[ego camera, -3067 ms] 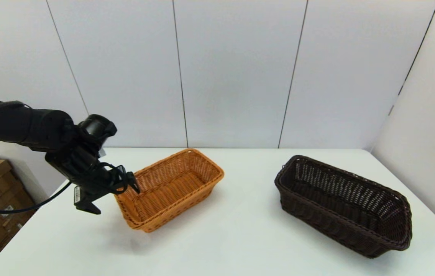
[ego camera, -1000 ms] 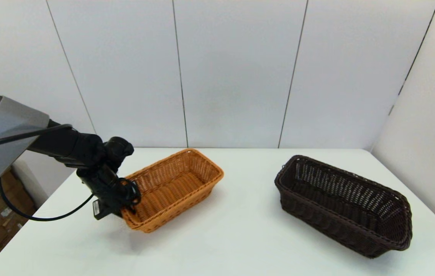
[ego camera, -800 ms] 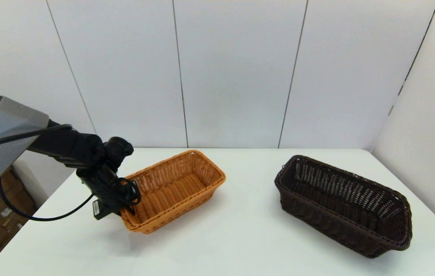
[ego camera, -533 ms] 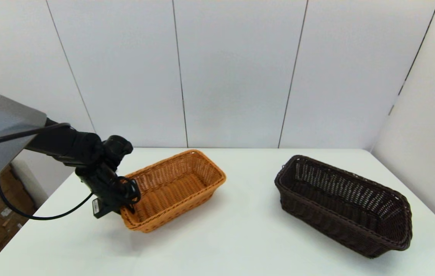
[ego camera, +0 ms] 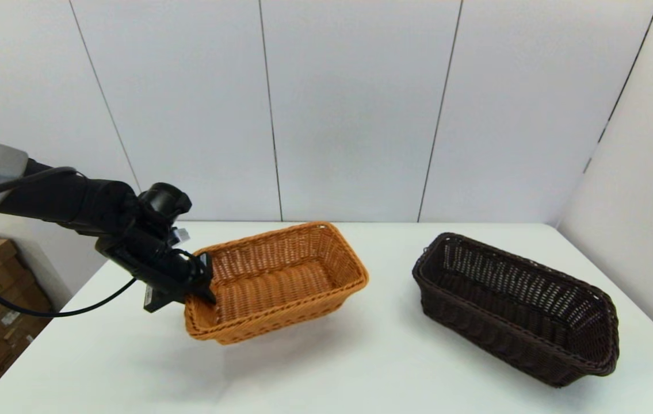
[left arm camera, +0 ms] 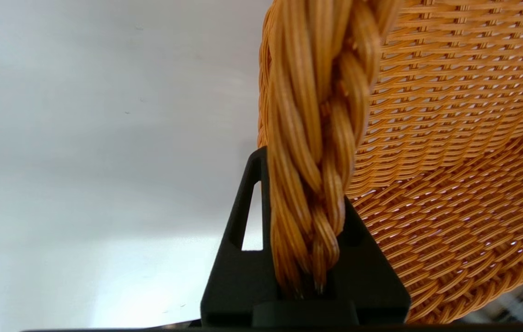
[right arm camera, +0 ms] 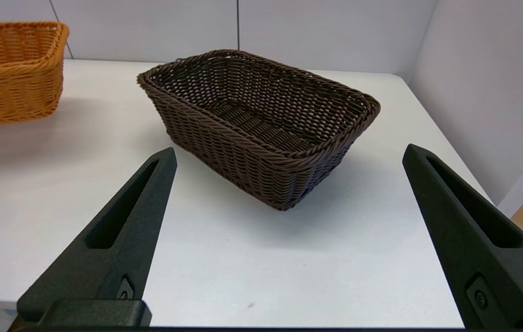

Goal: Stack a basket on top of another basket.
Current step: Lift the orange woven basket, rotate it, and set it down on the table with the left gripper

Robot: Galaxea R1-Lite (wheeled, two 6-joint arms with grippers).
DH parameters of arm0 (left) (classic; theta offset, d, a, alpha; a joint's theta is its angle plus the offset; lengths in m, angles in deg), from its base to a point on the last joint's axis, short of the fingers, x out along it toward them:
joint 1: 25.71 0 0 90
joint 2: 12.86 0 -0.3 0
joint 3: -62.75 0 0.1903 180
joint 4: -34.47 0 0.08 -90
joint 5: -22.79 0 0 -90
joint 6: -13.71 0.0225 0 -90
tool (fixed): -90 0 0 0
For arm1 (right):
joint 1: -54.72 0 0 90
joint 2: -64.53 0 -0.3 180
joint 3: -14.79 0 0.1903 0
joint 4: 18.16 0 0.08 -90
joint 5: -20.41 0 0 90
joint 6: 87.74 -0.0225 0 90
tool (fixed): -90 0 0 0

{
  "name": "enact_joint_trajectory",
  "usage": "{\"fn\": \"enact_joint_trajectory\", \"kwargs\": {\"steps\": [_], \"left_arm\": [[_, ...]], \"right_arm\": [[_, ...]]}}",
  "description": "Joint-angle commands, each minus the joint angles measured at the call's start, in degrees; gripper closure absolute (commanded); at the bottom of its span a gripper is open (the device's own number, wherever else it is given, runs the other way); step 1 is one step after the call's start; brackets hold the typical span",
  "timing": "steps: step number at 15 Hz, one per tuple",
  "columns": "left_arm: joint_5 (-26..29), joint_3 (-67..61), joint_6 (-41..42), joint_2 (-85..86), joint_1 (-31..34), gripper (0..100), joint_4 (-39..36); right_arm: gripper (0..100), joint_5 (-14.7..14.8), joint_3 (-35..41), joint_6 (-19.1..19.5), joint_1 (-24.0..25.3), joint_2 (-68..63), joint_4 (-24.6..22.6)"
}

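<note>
1. Orange-tan wicker fills the left wrist view: the left gripper [ego camera: 202,287] is clamped on the braided rim of the orange basket [ego camera: 280,282], one black finger [left arm camera: 243,258] outside the short end wall and the other inside.

2. That basket hangs clear of the counter [ego camera: 361,368], its shadow lying apart from it below, and its far end sits a little higher than the held end.

3. Well apart toward the robot's right rests the dark basket [ego camera: 513,307], flat on the counter (the pictures show the orange one being carried, not this one).

4. Judging by this, the coming move turns on one relation: the dark basket lies to the right of the held one, and their long axes are not parallel, since the orange basket points toward the back right and the dark one runs from the back toward the front right.

5. Reaching in from the left, the left arm holds its wrist angled down onto the rim.

6. Back at the counter's near edge, the right gripper [right arm camera: 289,240] is spread wide and empty, facing the dark basket; it is the nearer of the two to it.
</note>
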Motion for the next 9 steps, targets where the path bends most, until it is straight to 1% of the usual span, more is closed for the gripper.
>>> {"fn": "enact_joint_trajectory", "kwargs": {"steps": [1, 4, 5, 9], "left_arm": [[0.6, 0.2, 6.8, 1.2, -0.2, 100, 1.9], [0.9, 0.4, 17.5, 0.1, 0.0, 100, 4.9], [1.1, 1.0, 19.5, -0.6, 0.0, 100, 5.1], [2.0, 5.1, 19.3, -3.2, -2.4, 100, 5.8]], "right_arm": [[0, 0.0, 0.0, 0.0, 0.0, 0.0, 0.0], [0, 0.0, 0.0, -0.1, 0.0, 0.0, 0.0], [0, 0.0, 0.0, 0.0, 0.0, 0.0, 0.0], [0, 0.0, 0.0, 0.0, 0.0, 0.0, 0.0]]}}
